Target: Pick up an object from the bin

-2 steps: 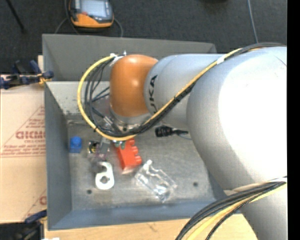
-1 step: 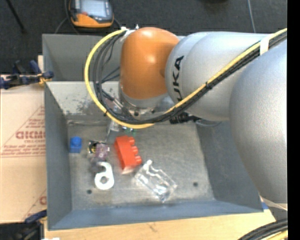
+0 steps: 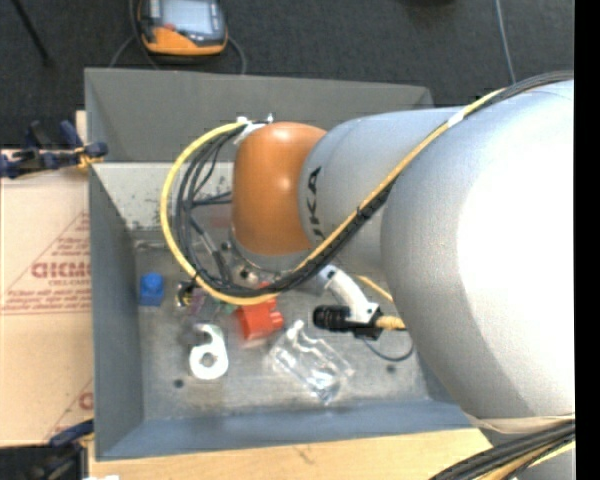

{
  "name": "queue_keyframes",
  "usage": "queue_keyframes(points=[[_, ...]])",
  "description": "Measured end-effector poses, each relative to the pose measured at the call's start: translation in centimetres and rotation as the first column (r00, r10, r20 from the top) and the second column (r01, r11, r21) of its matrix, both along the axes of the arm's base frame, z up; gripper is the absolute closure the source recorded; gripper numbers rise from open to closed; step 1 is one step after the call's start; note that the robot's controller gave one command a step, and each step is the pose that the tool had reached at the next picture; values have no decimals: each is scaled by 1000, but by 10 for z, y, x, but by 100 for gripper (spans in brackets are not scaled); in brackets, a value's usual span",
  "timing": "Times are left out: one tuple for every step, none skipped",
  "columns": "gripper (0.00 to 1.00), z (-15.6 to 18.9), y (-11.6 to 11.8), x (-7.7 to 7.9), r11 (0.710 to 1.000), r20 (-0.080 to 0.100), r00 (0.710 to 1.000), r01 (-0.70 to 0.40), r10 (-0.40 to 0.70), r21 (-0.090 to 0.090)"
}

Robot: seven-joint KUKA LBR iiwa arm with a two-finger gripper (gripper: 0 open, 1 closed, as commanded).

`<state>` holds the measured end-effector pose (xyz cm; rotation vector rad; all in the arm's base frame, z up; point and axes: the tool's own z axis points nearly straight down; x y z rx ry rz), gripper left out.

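My gripper (image 3: 223,270) hangs under the arm's orange cover, low over the left middle of the bin floor, with cables looped around it. A red block (image 3: 260,320) lies just to its lower right. Below the gripper lies a white hook-shaped plastic piece (image 3: 209,356) with a round hole. A small blue cube (image 3: 151,288) sits to the left, near the bin's left wall. Nothing shows between the gripper and these things that would tell me it holds one.
A crumpled clear plastic piece (image 3: 306,364) lies near the front wall. A white and black tool with a yellow tip (image 3: 350,310) lies on the right, partly under the arm. The arm covers the bin's right and back.
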<state>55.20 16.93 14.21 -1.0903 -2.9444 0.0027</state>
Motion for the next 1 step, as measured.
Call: queue_keyframes(points=[[100, 48, 13, -16, 1000, 7, 1000, 9, -9, 3]])
